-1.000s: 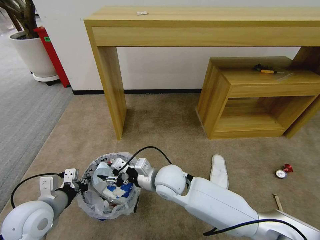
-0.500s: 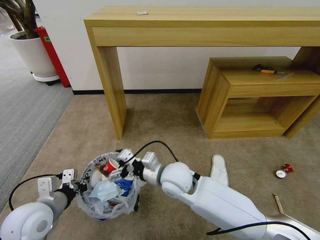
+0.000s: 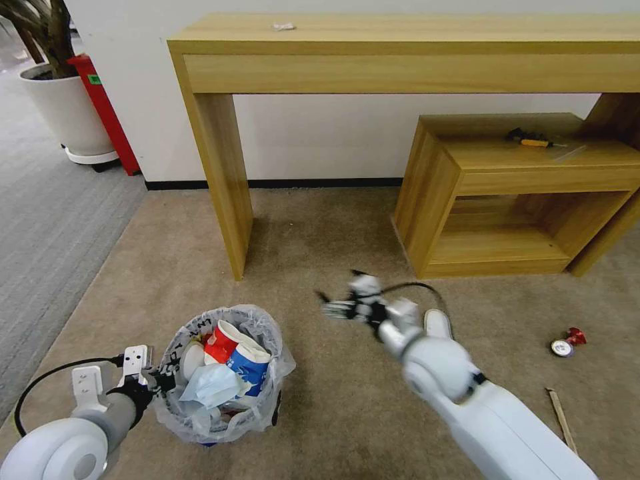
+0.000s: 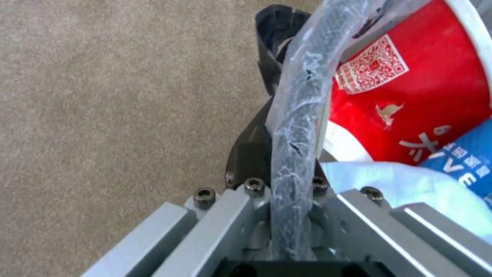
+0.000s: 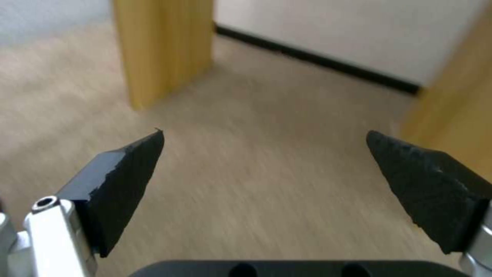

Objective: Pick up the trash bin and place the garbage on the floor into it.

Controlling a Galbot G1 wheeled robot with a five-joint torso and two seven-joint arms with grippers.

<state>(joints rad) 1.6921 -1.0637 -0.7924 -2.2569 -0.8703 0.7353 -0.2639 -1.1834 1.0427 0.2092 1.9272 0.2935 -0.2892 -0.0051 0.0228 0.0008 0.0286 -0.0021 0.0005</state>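
1. The trash bin (image 3: 223,373) stood on the beige carpet floor (image 3: 320,233) at the near left, lined with a translucent white bag printed with black letters.
2. The left gripper (image 3: 155,381) was clamped on the bin's left rim; in the left wrist view its dark fingers (image 4: 256,154) pinched the bag-covered rim (image 4: 295,115) between them.
3. Inside the bin lay a red paper cup (image 3: 220,341), a blue paper cup (image 3: 248,363) just right of it, and a pale crumpled face mask (image 3: 212,387) on top, nearer the robot.
4. The right gripper (image 3: 333,308) hung in the air right of the bin and well apart from it, above bare carpet, blurred in the head view.
5. In the right wrist view its two black fingertips (image 5: 123,181) stood wide apart with nothing between them.
6. A white slipper (image 3: 437,323) lay on the carpet just right of the right arm's wrist, partly hidden by it.
7. Farther right, a crushed red can (image 3: 568,341) lay on the carpet, and a wooden stick (image 3: 561,419) lay nearer the robot.
8. A wooden desk (image 3: 400,53) stood against the far wall, a low wooden shelf unit (image 3: 520,193) under its right side.
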